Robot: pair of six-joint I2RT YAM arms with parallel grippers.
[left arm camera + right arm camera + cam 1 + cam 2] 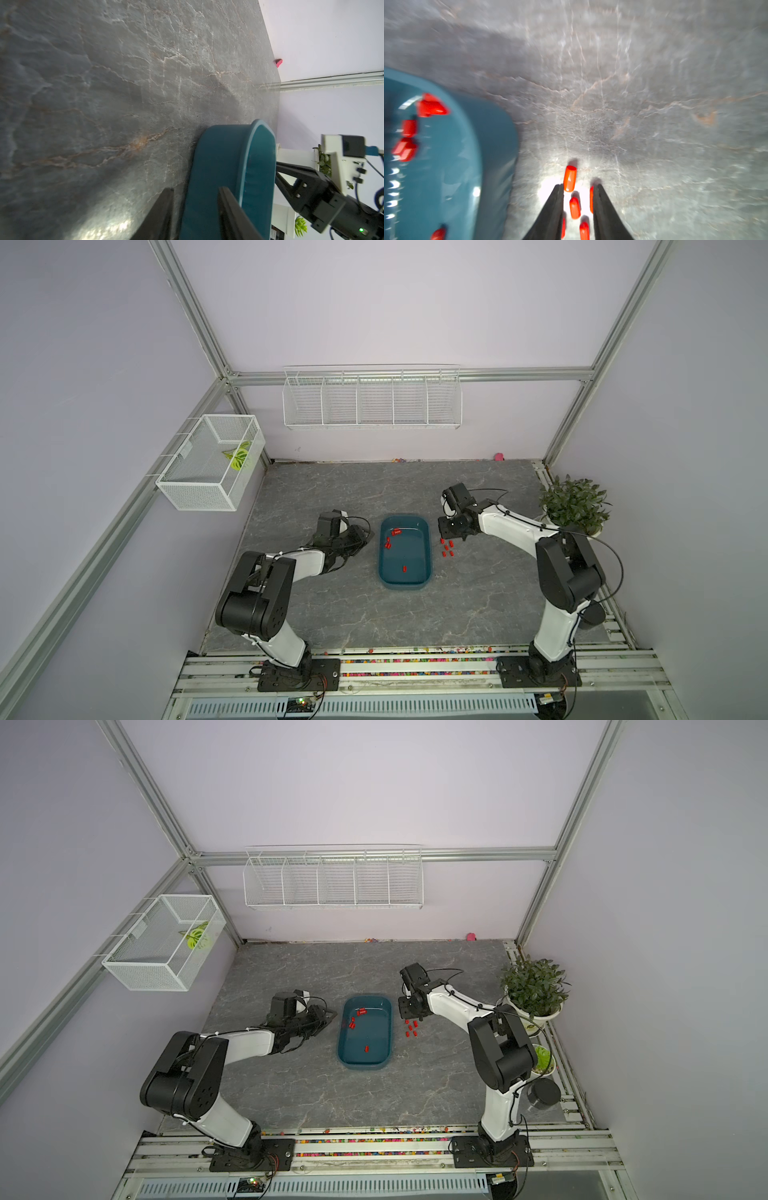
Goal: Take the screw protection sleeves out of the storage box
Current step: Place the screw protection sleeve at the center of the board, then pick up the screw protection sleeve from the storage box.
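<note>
Both top views: storage box (403,585) (363,1065) sits mid-table (332,497) between the arms. Some screw protection sleeves (387,544) are inside it: a clump by its left wall, a couple near the far end, one alone toward the near end. More sleeves lie loose on the table (448,547) (411,1028) just right of the box. Right gripper (444,537) (409,1016) hangs low over the far end of that loose group; its fingertips are hidden there. Left gripper (363,541) (328,1018) is low, just beside the box's left wall and outside it. Left wrist view: left gripper (196,188) has its fingers parted and nothing between them, with the box's outer wall (220,158) close ahead. Whether a finger touches it can't be told. Right wrist view, blurry: right gripper (579,186) has jaws apart, nothing clamped. Loose sleeves lie on the table between the fingers, one (569,178) lies just past the tips, and another sits close against a finger's inner face — contact unclear. The box (496,145) is off to the side with red sleeves (430,106) inside.
</note>
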